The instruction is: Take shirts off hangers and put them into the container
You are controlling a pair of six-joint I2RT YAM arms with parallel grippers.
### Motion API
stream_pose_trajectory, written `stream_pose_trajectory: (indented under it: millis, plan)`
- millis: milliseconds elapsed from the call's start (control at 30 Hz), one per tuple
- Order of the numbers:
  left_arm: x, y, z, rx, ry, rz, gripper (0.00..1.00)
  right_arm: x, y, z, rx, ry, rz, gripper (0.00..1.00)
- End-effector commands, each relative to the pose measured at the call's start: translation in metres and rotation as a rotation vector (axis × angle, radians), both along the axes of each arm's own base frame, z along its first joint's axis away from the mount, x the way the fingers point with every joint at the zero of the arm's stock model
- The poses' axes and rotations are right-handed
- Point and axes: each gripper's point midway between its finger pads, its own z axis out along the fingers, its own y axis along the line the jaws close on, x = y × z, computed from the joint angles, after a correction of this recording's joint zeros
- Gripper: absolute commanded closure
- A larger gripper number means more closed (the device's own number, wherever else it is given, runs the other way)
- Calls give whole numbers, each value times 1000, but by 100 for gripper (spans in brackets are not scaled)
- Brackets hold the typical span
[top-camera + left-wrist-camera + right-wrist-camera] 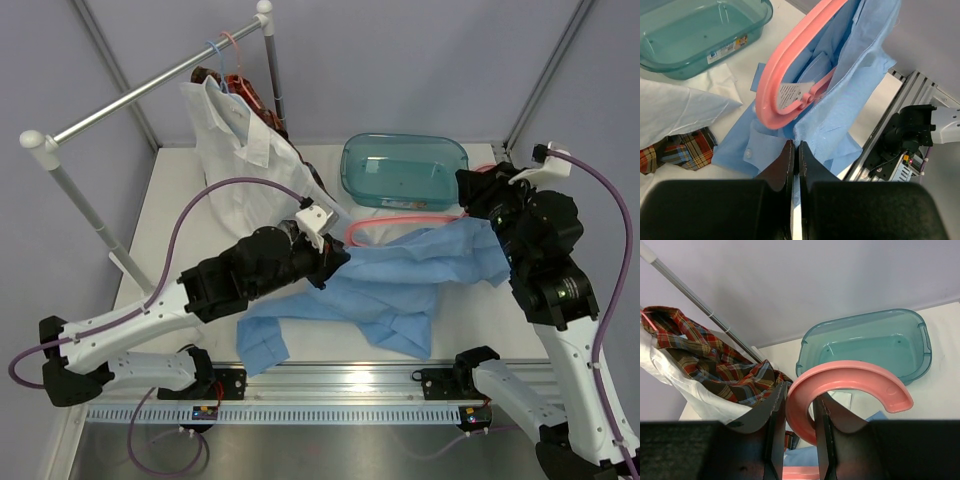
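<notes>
You look mid-strip: the light blue shirt [400, 280] lies at 7 o'clock of the container [860, 316]; your left gripper [796, 149] pinches its cloth, right gripper [800, 392] clamps the pink hanger [855, 374]; next, draw them apart.

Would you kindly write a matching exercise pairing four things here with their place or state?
1. soft light blue button-up shirt
2. soft white collared shirt
3. thin pink plastic hanger inside the blue shirt
4. translucent teal plastic tub

A. hanging on the silver metal rail
B. holds nothing
C. hook clamped in the right pincer
D. pinched by the left pincer

Pairs: 1-D, 2-A, 3-C, 4-B
</notes>
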Motion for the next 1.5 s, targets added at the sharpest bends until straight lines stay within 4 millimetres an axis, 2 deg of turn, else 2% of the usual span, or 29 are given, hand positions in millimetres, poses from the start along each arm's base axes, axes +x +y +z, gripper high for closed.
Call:
stream_pose_trajectory:
  millis: [0,67,100,167,200,233,300,333,367,433,467,567,833,867,933,967,1167,1200,1267,1467]
  plan:
    - [2,-8,-4,-12,28,13,100,-15,-11,58,48,-178,-25,100]
    - [3,-13,-9,0,33,7,99,-21,-7,65,46,-201,5,100]
    - [4,-14,-4,-7,26,9,93,-22,-6,67,45,-208,12,100]
    - [4,-13,5,-21,12,4,69,-24,0,64,26,-210,47,100]
    - [4,-11,11,-31,-3,6,41,-23,2,61,17,-207,61,100]
    - [5,-8,21,-47,-18,13,27,-23,4,59,6,-206,74,100]
    - [5,5,38,-81,-52,36,7,-22,14,47,-13,-195,130,100]
    - [4,10,44,-83,-71,41,3,-21,16,43,-23,-194,137,100]
    - [4,16,47,-80,-79,47,1,-21,25,32,-37,-178,190,100]
    - [0,27,60,-88,-111,43,1,-20,32,26,-51,-181,227,100]
    - [-2,31,65,-85,-117,39,1,-19,39,16,-60,-167,270,100]
    - [-5,28,70,-60,-138,2,1,-20,56,8,-78,-171,366,100]
    - [-12,-31,49,5,-39,-162,11,-19,68,6,-87,-193,434,100]
    - [-9,-41,38,31,-21,-168,14,-20,69,6,-88,-195,441,100]
    - [-12,-53,36,33,-3,-211,16,-19,70,6,-88,-195,449,100]
    - [-10,-60,28,52,8,-217,17,-20,71,6,-89,-197,458,100]
    - [-4,-71,22,75,5,-218,35,-24,73,6,-92,-202,475,100]
    - [-2,-72,20,82,2,-212,43,-24,74,5,-91,-202,478,100]
    - [0,-73,22,81,-5,-206,51,-24,74,3,-91,-197,481,100]
    - [4,-74,24,83,-14,-187,53,-22,75,-4,-92,-184,485,100]
